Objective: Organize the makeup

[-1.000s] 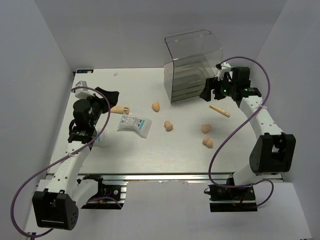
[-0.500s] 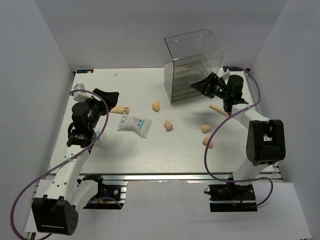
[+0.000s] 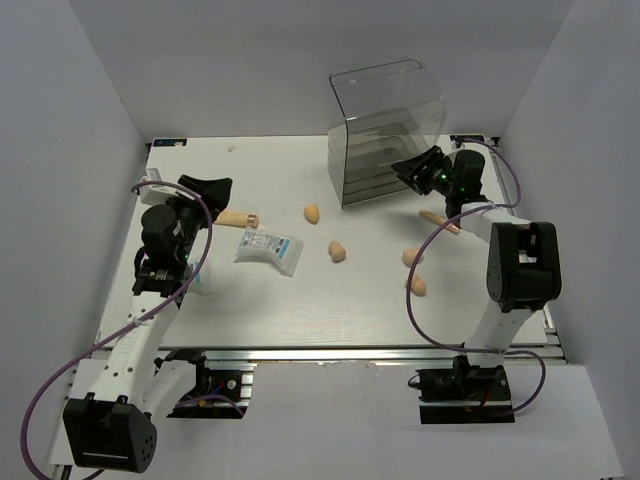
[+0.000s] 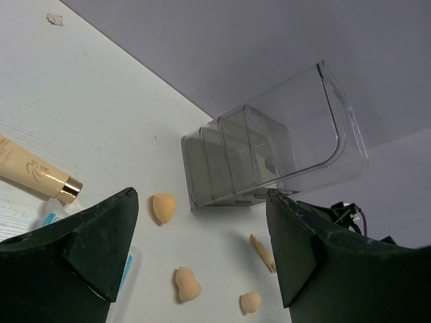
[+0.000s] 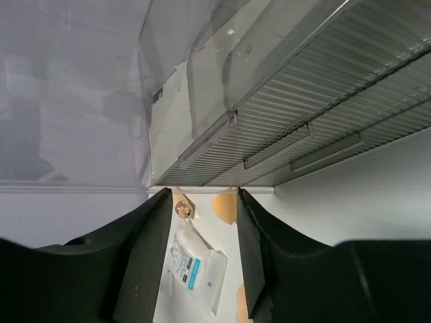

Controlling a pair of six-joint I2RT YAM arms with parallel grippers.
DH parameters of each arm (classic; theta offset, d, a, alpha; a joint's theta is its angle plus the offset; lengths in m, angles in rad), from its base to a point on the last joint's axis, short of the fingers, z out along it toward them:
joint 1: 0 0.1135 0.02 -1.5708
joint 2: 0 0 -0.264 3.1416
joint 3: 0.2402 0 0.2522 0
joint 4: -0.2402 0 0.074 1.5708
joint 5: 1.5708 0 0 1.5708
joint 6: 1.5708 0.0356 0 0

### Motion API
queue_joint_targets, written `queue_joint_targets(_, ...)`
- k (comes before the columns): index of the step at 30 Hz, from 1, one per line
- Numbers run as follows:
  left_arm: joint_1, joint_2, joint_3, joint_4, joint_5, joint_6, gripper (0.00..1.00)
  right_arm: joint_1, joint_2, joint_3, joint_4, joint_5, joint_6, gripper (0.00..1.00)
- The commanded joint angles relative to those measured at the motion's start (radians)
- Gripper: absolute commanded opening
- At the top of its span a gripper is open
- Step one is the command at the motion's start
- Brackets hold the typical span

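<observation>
- Jaws on both arms stand parted and empty. Top external view: the left jaws hover over the left of the tabletop (image 3: 300,310), near the beige tube (image 3: 238,218) and the clear packet (image 3: 268,249). The right jaws face the front of the clear drawer box (image 3: 385,130). Four peach sponges (image 3: 338,251) lie loose and well apart across the middle and right. The peach stick (image 3: 437,220) lies near the box front, partly crossed by a cable. None of the makeup appears to be stowed yet.
- Left wrist view: the left jaws are spread wide with nothing between them. They are raised and tilted towards the far side, which takes in the tube, three sponges, the stick and the box. This pose probably serves for choosing an item to pick.
- Right wrist view: the right jaws show a narrower gap, also empty, and sit close to the ribbed drawer fronts. They are likely placed to pull a drawer out and make room for the makeup. The packet, the tube's end and two sponges show beyond, on the tabletop.
</observation>
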Motion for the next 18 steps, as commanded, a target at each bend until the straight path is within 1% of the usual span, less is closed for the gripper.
queue_joint_targets(1, -0.002, 0.000, 0.007, 0.035, -0.018, -0.026, 0.85, 0.000, 0.025, 0.039, 0.083, 0.010, 0.038, 0.48)
queue_joint_targets(4, -0.002, 0.013, 0.009, 0.053, -0.017, -0.037, 0.84, -0.002, 0.060, 0.057, 0.121, 0.014, 0.056, 0.46)
queue_joint_targets(6, -0.002, 0.019, 0.016, 0.058, -0.049, -0.035, 0.84, -0.002, 0.074, 0.068, 0.129, 0.018, 0.058, 0.46)
queue_joint_targets(15, -0.003, 0.025, 0.009, 0.088, -0.051, -0.051, 0.83, -0.005, 0.116, 0.108, 0.192, -0.010, 0.061, 0.44)
queue_joint_targets(18, -0.003, 0.028, 0.005, 0.099, -0.051, -0.054, 0.83, -0.003, 0.108, 0.113, 0.222, -0.041, 0.072, 0.40)
